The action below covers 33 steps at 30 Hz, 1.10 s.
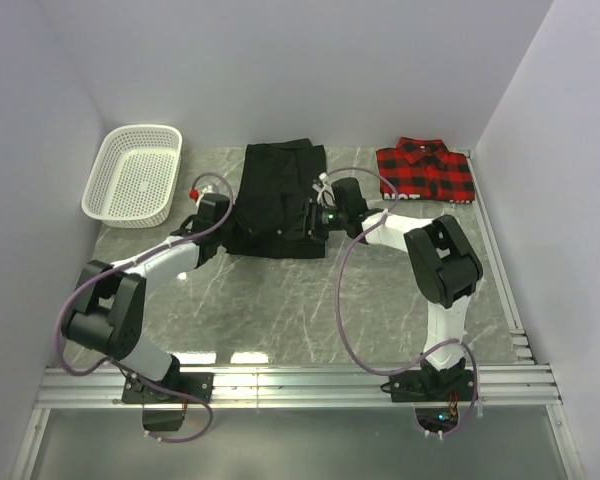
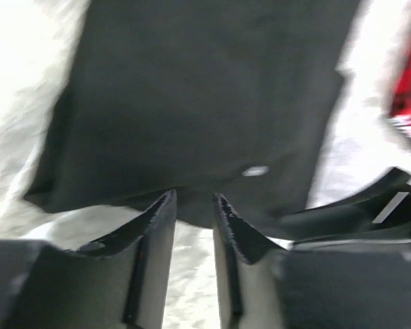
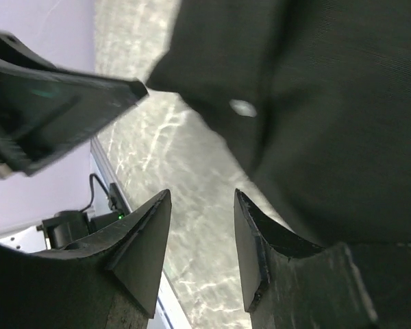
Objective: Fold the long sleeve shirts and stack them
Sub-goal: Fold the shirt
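The black shirt (image 1: 278, 195) lies folded at the back middle of the table. It fills the left wrist view (image 2: 192, 103) and the upper right of the right wrist view (image 3: 329, 103). The red-and-black plaid shirt (image 1: 427, 170) lies folded at the back right, with a blurred corner in the left wrist view (image 2: 407, 103). My left gripper (image 1: 230, 222) is at the black shirt's left near edge, its jaws a narrow gap apart and empty (image 2: 194, 201). My right gripper (image 1: 315, 216) is at the shirt's right edge, open and empty (image 3: 202, 195) over bare table.
A white mesh basket (image 1: 133, 172) stands at the back left. The marble-patterned table (image 1: 310, 300) runs to white walls on three sides. A metal rail (image 1: 300, 385) crosses the near edge. The two grippers face each other across the black shirt.
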Available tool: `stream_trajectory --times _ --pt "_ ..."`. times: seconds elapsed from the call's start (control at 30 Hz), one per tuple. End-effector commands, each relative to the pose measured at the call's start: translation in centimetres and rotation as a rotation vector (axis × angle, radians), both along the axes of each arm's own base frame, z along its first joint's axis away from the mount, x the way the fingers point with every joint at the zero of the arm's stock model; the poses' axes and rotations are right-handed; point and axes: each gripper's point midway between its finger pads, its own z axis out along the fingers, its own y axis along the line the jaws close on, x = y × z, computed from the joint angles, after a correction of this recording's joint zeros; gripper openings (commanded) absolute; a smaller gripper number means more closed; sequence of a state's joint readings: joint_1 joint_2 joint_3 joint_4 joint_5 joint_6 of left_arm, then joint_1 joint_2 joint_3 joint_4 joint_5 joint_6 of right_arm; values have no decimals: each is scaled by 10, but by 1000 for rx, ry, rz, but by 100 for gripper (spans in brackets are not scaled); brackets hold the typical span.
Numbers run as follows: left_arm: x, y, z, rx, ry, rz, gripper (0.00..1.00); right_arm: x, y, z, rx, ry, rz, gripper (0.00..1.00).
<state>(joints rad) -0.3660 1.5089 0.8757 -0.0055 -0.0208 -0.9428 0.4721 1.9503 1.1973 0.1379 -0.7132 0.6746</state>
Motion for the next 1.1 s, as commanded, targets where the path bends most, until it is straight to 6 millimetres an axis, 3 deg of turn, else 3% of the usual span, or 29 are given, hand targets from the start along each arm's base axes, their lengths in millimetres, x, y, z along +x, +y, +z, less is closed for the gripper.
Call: stream_trajectory --times 0.0,0.3,0.43,0.63,0.73,0.83,0.87,0.97,1.03,1.07 --pt "9 -3 -5 -46 -25 3 33 10 -13 -18 27 25 -43 49" --pt "25 32 -79 73 117 106 29 17 -55 -81 -45 156 -140 48" --pt "26 40 -88 86 150 123 32 20 -70 -85 -59 157 -175 48" --pt "-2 35 -99 87 260 103 37 24 -78 -74 -107 120 -193 47" --pt "-29 22 -107 73 341 68 36 22 -86 -70 -154 97 -206 48" --pt "-62 -17 -107 27 375 -60 36 22 -97 -62 -214 61 -227 47" --pt "-77 -39 -105 27 373 -132 36 22 -98 -59 -223 51 -227 47" --pt "-109 -79 -95 36 361 -284 38 22 -107 -44 -267 0 -239 48" --pt "-115 -90 -78 26 315 -314 40 23 -114 -30 -300 -40 -261 47" --pt "-117 -96 -61 6 269 -327 41 22 -118 -27 -311 -53 -268 48"
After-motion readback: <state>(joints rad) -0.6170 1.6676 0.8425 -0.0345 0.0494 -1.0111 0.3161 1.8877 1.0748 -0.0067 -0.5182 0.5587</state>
